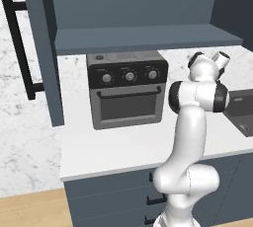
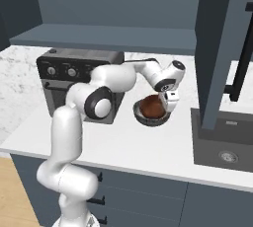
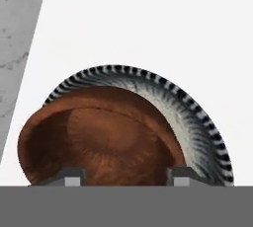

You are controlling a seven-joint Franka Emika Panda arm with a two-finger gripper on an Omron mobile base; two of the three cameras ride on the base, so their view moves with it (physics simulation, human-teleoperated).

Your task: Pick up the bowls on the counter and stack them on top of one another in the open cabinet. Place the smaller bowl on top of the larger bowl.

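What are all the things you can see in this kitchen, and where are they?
smaller bowl: one, reddish-brown, sitting inside the larger bowl
larger bowl: one, dark grey with a striped rim, on the counter beside the toaster oven
toaster oven: one, dark with three knobs, on the counter
counter: one, white, over slate-blue drawers
open cabinet: one, slate blue, shelf above the toaster oven
cabinet door: one, slate blue, swung open
sink: one, dark grey, set into the counter
arm: one, white
hand: one, jaws apart over the bowls
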